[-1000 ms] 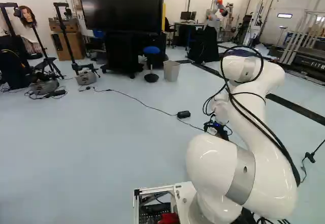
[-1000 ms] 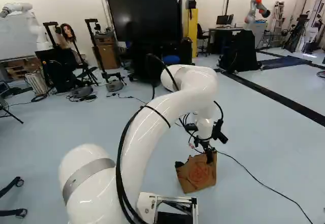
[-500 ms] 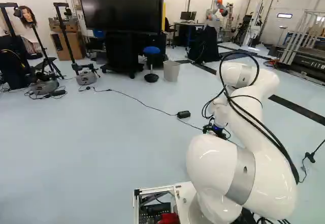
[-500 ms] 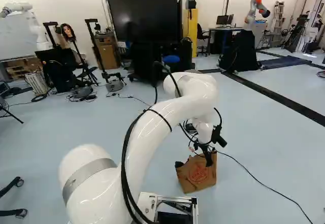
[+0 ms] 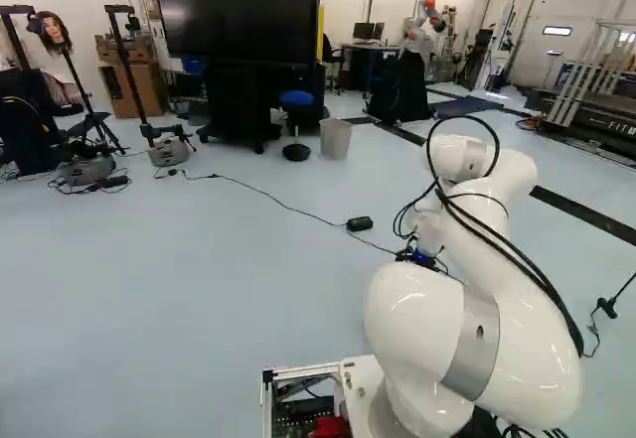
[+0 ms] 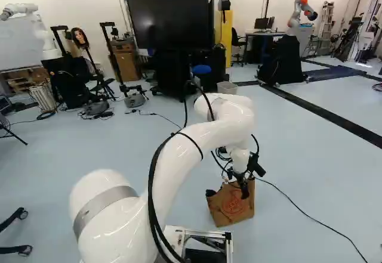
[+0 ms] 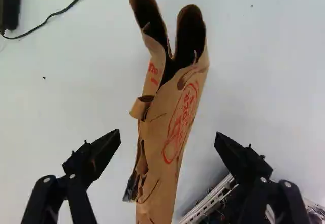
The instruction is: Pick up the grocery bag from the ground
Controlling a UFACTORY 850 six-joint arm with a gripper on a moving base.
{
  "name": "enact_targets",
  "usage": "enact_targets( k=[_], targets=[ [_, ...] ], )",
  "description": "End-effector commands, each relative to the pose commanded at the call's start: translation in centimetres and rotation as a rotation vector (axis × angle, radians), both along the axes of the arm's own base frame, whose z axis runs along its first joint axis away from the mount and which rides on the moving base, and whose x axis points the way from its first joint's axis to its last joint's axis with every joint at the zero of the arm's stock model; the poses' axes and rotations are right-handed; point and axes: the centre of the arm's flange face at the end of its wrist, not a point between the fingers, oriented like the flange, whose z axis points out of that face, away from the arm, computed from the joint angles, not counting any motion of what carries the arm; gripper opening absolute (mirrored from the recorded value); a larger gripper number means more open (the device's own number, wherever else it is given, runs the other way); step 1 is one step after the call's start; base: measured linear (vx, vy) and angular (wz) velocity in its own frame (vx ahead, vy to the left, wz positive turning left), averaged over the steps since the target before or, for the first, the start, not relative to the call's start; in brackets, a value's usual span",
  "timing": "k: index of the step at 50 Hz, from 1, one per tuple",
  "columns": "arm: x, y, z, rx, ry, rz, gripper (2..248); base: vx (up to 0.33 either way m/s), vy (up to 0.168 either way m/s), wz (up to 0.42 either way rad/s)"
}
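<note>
Place: robotics lab | another robot (image 6: 296,14), tripod (image 5: 81,86), monitors (image 5: 364,31) (mannequin head (image 5: 53,30), too)

The grocery bag of brown paper (image 6: 225,216) is in the right base view, a little to the right of the middle and in the lower half of the frame. It is on the pale blue floor (image 6: 310,182), and its wide side with a round red print (image 7: 181,124) is turned to this view. Seen from above in the wrist view, the bag is narrow, like pressed together. One end divides into two rounded lobes, dark inside. Along one side, the paper is creased and curled, with a small dark patch (image 7: 131,186).
</note>
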Motion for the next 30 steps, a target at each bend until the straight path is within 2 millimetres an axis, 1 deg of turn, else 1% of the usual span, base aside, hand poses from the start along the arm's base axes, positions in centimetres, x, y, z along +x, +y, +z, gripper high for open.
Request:
enact_targets(
  k=[30],
  targets=[
    [0.0, 0.0, -4.6, 0.005, 0.006, 0.000, 247, 0.000, 0.000, 0.000]
  ],
)
